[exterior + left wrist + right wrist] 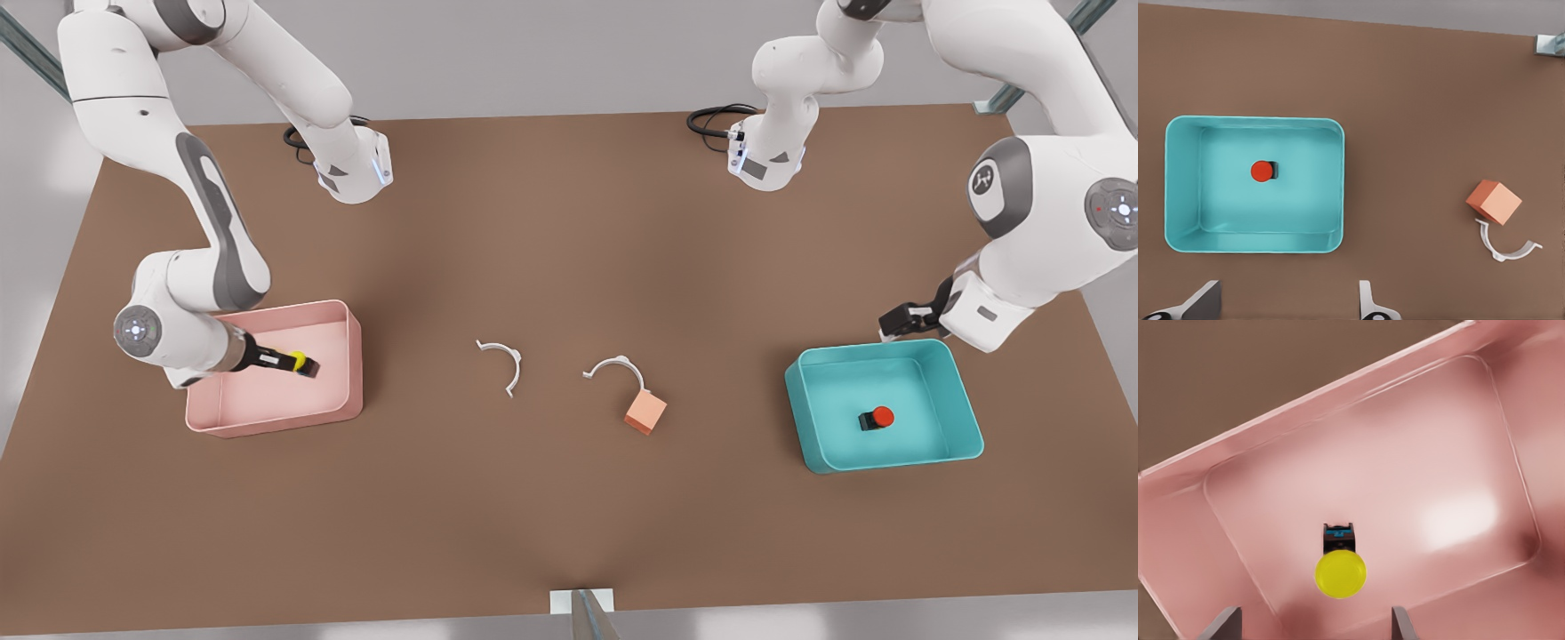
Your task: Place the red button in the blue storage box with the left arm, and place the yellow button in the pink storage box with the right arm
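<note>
Red button already lies on the floor of the blue storage box, so the left arm's half of the task looks finished; the left gripper hangs just beyond the box's far rim, fingers spread with nothing between them. On the front view's left, the right gripper reaches down into the pink storage box, where the yellow button sits at its fingertips. Judging by the right wrist view, the fingers stand apart on either side of the yellow button without touching it, so the release seems made and the step in hand is the drop-off's end. The next move calls for lifting that arm straight up, clear of the thin pink walls, without nudging the button.

Left wrist view looks straight down into the blue storage box and confirms the red button rests near its middle, clear of the walls. The front view adds the salmon cube and two white clips mid-table.
</note>
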You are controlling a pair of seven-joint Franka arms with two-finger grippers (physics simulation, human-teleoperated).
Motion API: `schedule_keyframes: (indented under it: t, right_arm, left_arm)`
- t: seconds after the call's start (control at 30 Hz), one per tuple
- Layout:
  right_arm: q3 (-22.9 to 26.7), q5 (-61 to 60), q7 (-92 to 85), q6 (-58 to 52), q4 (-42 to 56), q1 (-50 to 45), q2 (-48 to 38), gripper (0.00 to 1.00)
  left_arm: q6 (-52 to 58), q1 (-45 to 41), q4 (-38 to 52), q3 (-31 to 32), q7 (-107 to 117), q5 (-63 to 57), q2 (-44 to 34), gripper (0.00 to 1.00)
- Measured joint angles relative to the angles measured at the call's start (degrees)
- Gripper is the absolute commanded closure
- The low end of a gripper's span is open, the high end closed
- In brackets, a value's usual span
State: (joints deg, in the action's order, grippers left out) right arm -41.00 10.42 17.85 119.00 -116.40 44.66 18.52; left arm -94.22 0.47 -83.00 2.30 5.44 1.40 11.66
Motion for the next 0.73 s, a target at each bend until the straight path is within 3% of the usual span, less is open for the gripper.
schedule_keyframes:
  t: [0.2,0.33,0.4,0.43,0.53,0.67,0.73]
  right_arm:
    - [-4.9,2.9,-2.8,-3.6,14.4,-3.3,0.1,0.00]
    - [-5.2,3.4,-5.0,-10.5,27.4,-6.8,0.0,0.00]
    - [-3.1,3.3,-5.9,-13.6,30.7,-10.4,-0.2,0.00]
    - [1.1,2.5,-6.4,-15.4,33.0,-14.3,-0.3,0.00]
    - [23.6,-2.5,-8.0,-21.0,38.4,-31.8,-2.7,0.00]
    - [39.9,-6.7,-10.0,-28.0,35.0,-45.7,-8.2,0.00]
    - [41.4,-7.8,-10.8,-30.3,31.5,-48.0,-10.8,0.00]
  left_arm:
    - [-0.3,0.2,1.2,0.1,0.9,0.0,-0.1,0.00]
    - [-0.4,0.3,1.9,0.1,1.4,0.0,0.0,0.00]
    - [-0.4,0.2,2.0,0.1,1.6,-0.1,0.1,0.00]
    - [-0.4,0.2,2.0,0.1,1.7,-0.1,0.1,0.00]
    - [-0.3,0.1,2.1,0.1,2.0,-0.1,0.0,0.00]
    - [-0.3,0.1,2.3,0.1,2.3,-0.1,0.1,0.00]
    - [-0.2,0.1,2.3,0.1,2.4,-0.1,0.1,0.00]
